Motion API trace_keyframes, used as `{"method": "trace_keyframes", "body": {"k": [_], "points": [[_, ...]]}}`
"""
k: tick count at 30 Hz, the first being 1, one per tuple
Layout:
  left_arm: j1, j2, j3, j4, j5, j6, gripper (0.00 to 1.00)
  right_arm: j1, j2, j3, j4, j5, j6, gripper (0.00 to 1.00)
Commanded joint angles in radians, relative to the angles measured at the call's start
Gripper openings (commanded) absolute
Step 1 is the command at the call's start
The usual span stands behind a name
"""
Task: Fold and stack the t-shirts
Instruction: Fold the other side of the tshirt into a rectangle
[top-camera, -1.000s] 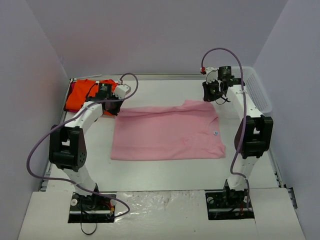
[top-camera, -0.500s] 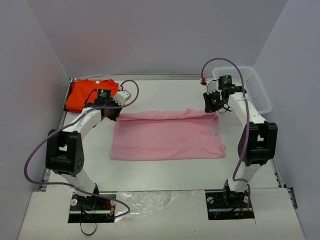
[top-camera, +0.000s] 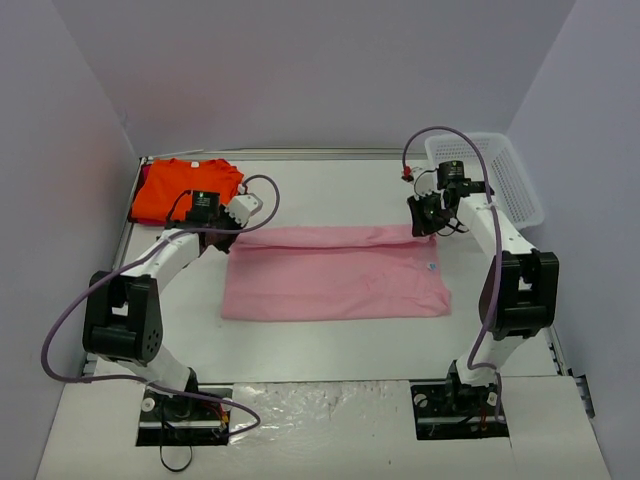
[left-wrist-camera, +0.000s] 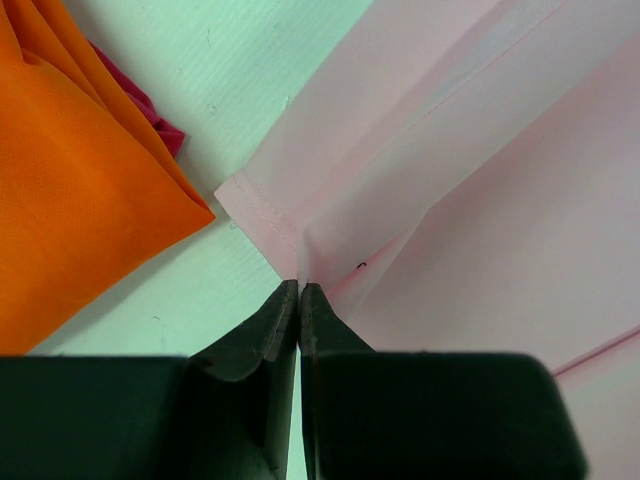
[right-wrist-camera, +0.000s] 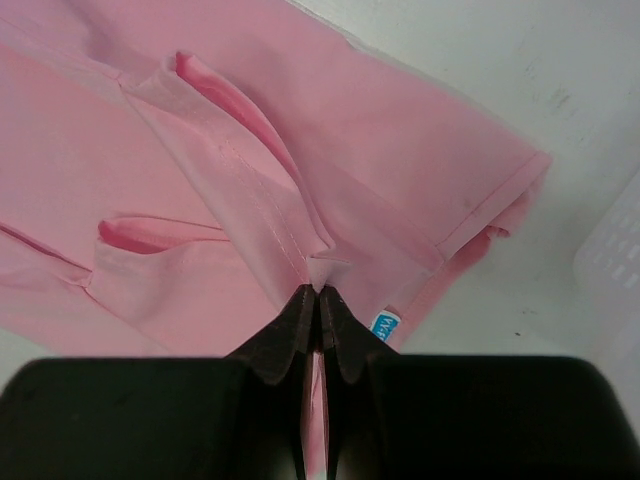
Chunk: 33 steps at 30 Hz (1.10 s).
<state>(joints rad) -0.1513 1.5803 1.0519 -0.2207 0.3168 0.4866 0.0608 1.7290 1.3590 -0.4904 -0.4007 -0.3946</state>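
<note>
Fold under way: far edge of the pink t-shirt (top-camera: 335, 275) drawn toward the near edge

Both arms have pulled back from the far side of the table (top-camera: 330, 185) over the last second, and the cloth has come with them; the sleeve that stood out at the shirt's far-right corner is now gathered in, and the shirt reads as a narrower, straighter band across the middle of the table.

The left gripper (left-wrist-camera: 299, 285) is clenched on the hem corner at the band's far-left end; the right gripper (right-wrist-camera: 318, 290) is clenched on a pinch of seam at the far-right end, just beside a small blue label; at both, cloth fans away from tightly closed tips.

The orange t-shirt (top-camera: 182, 190) lies in the far-left corner of the table, near the left gripper and apart from the pink one; whether it is already folded I cannot tell. The white basket (top-camera: 500, 175) sits at the far-right corner.

For the task, this looks like the first lengthwise fold only partly done; the held edge probably has little further to travel toward the near edge before it can be laid down and let go; later folds and the stacking of the two shirts remain.
</note>
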Motion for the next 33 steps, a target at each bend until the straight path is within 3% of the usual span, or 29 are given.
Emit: {"method": "trace_keyframes", "body": {"k": [1, 18, 28, 30, 31, 33], "points": [[0.002, -0.06, -0.012, 0.034, -0.002, 0.047, 0.02, 0.005, -0.062, -0.021, -0.031, 0.023, -0.007, 0.0], [-0.001, -0.071, -0.087, 0.044, 0.014, 0.102, 0.02, 0.004, -0.1, -0.098, -0.051, 0.033, -0.032, 0.0], [-0.028, -0.086, -0.116, -0.011, 0.018, 0.165, 0.25, 0.005, -0.034, -0.127, -0.099, -0.004, -0.075, 0.0], [-0.042, -0.104, -0.127, -0.025, 0.002, 0.176, 0.32, 0.007, -0.031, -0.13, -0.105, -0.01, -0.081, 0.09], [-0.047, -0.111, -0.131, -0.026, -0.005, 0.185, 0.33, 0.007, -0.028, -0.132, -0.111, -0.015, -0.085, 0.18], [-0.057, -0.127, -0.138, -0.042, -0.018, 0.202, 0.35, 0.01, -0.02, -0.135, -0.135, -0.029, -0.104, 0.2]]}}
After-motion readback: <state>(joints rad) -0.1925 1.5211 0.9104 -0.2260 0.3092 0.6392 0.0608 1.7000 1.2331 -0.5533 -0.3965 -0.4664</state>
